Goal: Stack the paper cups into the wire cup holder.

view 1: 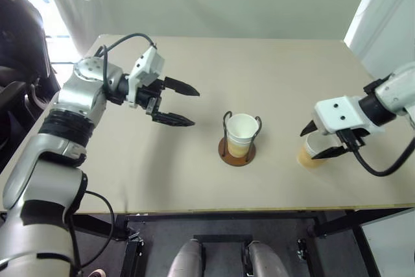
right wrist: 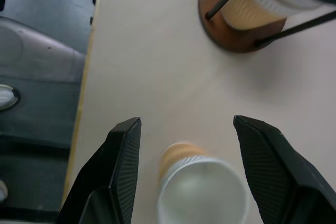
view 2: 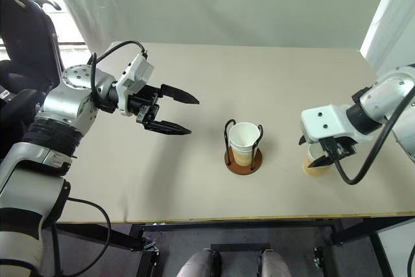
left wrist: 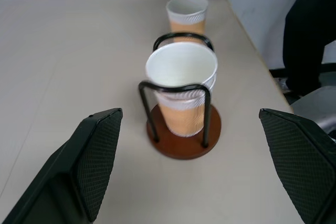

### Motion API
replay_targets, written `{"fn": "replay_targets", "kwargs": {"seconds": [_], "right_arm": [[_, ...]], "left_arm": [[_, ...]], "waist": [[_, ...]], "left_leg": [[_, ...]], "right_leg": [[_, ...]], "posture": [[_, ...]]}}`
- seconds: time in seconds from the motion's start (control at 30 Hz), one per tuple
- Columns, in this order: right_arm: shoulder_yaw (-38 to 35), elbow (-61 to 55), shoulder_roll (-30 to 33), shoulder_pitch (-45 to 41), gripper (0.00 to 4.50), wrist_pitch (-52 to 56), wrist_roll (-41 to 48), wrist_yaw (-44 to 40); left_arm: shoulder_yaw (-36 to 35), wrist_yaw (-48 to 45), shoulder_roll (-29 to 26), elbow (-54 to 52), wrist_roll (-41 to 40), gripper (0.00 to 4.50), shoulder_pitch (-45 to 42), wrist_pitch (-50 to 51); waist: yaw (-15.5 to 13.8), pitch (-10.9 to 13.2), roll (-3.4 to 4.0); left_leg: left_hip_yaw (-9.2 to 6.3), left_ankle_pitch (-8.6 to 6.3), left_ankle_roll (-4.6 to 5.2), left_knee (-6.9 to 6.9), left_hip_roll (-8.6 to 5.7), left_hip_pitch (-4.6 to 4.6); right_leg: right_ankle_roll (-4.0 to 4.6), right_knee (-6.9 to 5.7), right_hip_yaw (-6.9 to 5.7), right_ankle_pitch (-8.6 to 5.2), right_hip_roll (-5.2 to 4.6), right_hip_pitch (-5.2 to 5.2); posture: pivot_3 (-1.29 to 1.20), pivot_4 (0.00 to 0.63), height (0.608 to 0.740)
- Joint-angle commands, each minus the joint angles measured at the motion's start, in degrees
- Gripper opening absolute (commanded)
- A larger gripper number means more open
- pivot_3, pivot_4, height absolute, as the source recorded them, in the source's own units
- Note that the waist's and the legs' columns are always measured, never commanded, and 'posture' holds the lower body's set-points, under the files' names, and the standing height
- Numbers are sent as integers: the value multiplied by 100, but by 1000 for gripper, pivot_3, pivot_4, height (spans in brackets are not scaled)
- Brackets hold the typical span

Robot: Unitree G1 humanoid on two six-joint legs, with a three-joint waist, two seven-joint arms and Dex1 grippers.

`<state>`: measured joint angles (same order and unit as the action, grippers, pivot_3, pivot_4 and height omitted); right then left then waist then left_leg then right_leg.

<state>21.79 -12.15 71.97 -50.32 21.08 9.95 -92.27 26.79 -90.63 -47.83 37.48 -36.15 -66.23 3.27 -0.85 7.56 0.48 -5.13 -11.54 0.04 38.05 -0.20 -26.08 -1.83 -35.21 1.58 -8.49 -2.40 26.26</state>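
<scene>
Tapered ribbed paper cup [right wrist: 202, 192], white-rimmed, between open right hand [right wrist: 189, 174] fingers; second cup [view 1: 241, 135] in wire cup holder [view 1: 237, 152], centre frame, beige counter [view 1: 272, 76]; left hand [view 1: 185, 103] open.

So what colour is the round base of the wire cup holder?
Reddish-brown, a flat disc base under the black wire loops; the left wrist view shows it best.

Head pair overhead (same table [view 1: 194, 186]), wrist cameras close
</scene>
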Motion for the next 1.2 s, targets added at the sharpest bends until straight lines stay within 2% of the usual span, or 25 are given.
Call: {"fn": "replay_targets", "kwargs": {"seconds": [0.03,0.23,0.43,0.9,1.0,1.17,1.2], "right_arm": [[-429,-160,275,402,2820,-141,-79,-14],[-533,238,300,849,2820,-833,-622,147],[-401,939,141,936,2820,-1747,-1347,356],[-242,1533,-306,1162,2820,-2836,-2166,374],[-195,1598,-474,1060,1943,-2972,-2369,412],[-209,1700,-613,815,90,-3097,-2532,312],[-215,1725,-613,764,30,-3133,-2552,286]], "left_arm": [[-271,-187,6,-256,-62,4500,-122,192],[-354,-187,21,-364,-17,4500,-76,277],[-364,-187,-51,-411,-63,4500,-3,273],[-471,-187,-153,-387,-62,4500,164,198],[-498,-187,-152,-419,-49,4500,203,216],[-502,-187,-143,-447,-16,4500,211,229],[-498,-187,-143,-447,-11,4500,209,228]], "waist": [[-1,0,-1],[-2,0,0],[-8,0,0],[-4,0,0],[-4,0,0],[-4,0,0],[-4,0,0]], "left_leg": [[-2,1,1,1,0,4],[-6,4,7,11,-2,7],[-8,2,11,11,-2,5],[-8,2,13,12,-2,6],[-8,3,14,12,-1,7],[-8,3,15,14,-2,6],[-8,3,15,14,-2,6]], "right_leg": [[-1,0,0,0,0,-6],[-9,4,2,6,-1,-17],[-28,16,1,18,-1,-19],[-38,21,1,24,-1,-24],[-37,21,1,26,-1,-25],[-36,22,2,29,-2,-25],[-35,22,1,29,-2,-25]], "posture": [[0,150,740],[0,150,740],[0,150,740],[0,150,740],[0,150,740],[0,150,740],[0,150,740]]}}
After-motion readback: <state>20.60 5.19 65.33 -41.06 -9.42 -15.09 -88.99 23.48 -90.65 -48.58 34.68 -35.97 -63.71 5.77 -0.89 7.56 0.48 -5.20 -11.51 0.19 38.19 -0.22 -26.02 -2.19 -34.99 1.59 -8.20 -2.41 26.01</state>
